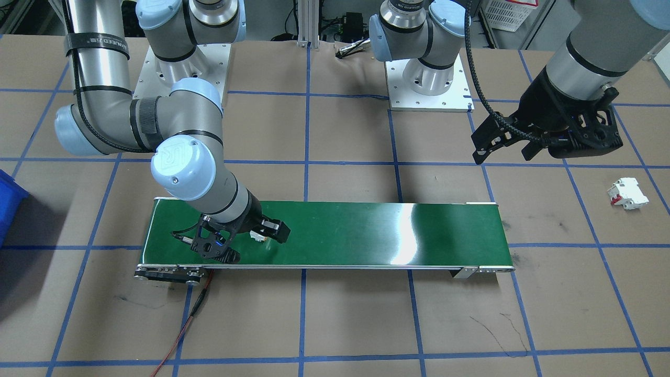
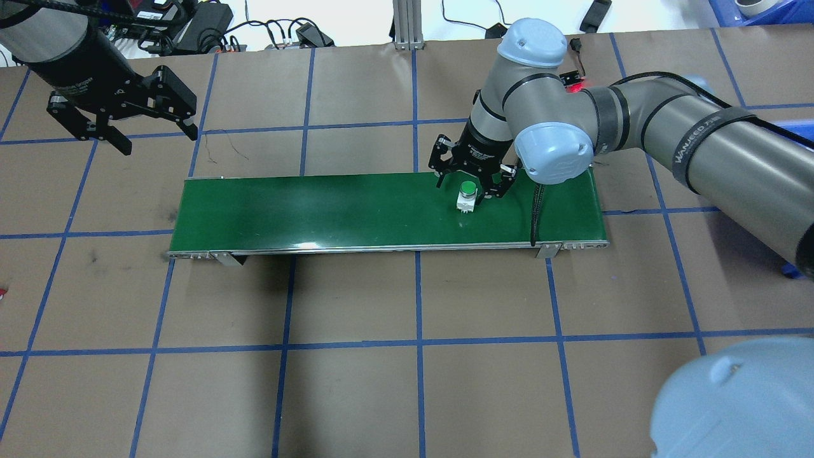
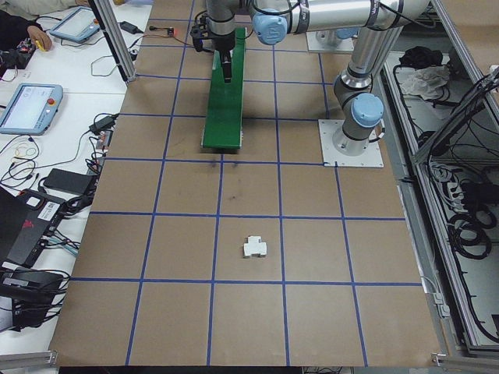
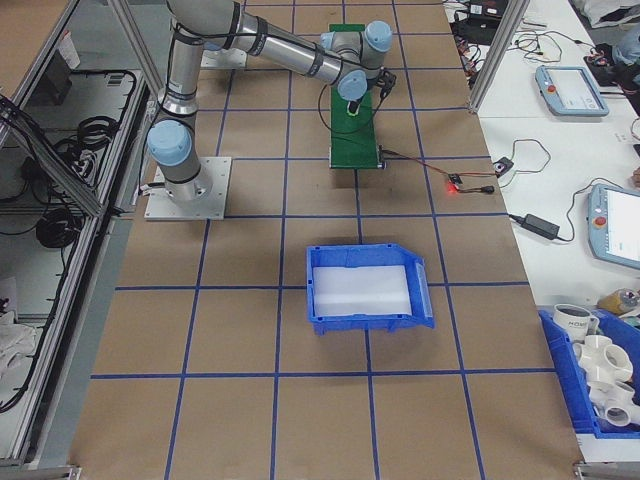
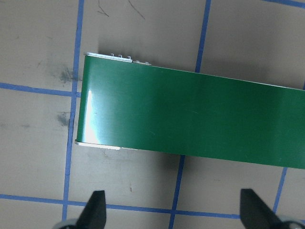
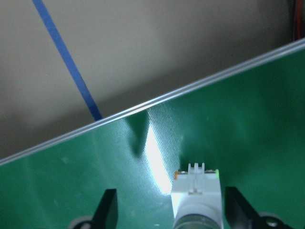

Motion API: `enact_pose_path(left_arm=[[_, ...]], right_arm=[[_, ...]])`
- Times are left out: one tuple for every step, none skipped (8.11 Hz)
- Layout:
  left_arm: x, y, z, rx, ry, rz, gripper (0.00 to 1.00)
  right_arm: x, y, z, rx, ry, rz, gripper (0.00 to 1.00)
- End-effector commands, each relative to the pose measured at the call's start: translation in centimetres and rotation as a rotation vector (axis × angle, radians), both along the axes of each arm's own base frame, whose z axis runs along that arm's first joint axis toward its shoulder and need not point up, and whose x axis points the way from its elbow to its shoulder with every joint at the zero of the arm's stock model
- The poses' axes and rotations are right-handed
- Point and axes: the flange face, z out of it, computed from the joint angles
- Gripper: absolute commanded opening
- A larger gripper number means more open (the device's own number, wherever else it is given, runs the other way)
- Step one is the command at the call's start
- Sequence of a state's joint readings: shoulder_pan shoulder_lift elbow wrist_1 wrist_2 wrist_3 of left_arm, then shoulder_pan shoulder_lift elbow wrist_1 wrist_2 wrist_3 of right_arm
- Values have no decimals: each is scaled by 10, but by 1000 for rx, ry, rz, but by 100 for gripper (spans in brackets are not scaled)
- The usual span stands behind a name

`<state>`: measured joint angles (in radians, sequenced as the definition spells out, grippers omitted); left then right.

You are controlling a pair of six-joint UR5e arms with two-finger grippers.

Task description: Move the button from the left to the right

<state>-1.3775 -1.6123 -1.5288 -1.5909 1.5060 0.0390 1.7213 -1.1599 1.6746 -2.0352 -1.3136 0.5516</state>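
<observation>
Green-capped button [image 2: 467, 196] standing on the green conveyor belt [image 2: 318, 207], toward its right end, between the spread fingers of the right hand [image 2: 471, 188], untouched by either. Left hand [image 2: 124, 130] spread too, hovering above the surface [image 2: 356, 381] beyond the belt's left end.

Right gripper [image 2: 471, 188] low over belt [image 2: 318, 207], jaws partly open; left gripper [image 2: 127, 130] raised off belt's far-left end, jaws apart.
</observation>
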Motion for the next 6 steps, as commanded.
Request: enact_pose_path(left_arm=[[1,0,-1,-2,-7,-1,100],[0,1,1,-5,-7,-3,100],[0,1,1,-5,-7,-4,100],[0,1,1,-5,-7,-6,100],[1,0,0,-3,-7,-6,100],[1,0,0,-5,-7,-6,100]], right_arm=[[-14,8,-17,37,123,88,34],[-14,9,-14,29,126,104,4],[-18,9,-11,26,149,128,0],[-25,5,-1,6,191,132,0],[-30,6,17,-27,206,141,0],[-36,4,25,-37,208,136,0]])
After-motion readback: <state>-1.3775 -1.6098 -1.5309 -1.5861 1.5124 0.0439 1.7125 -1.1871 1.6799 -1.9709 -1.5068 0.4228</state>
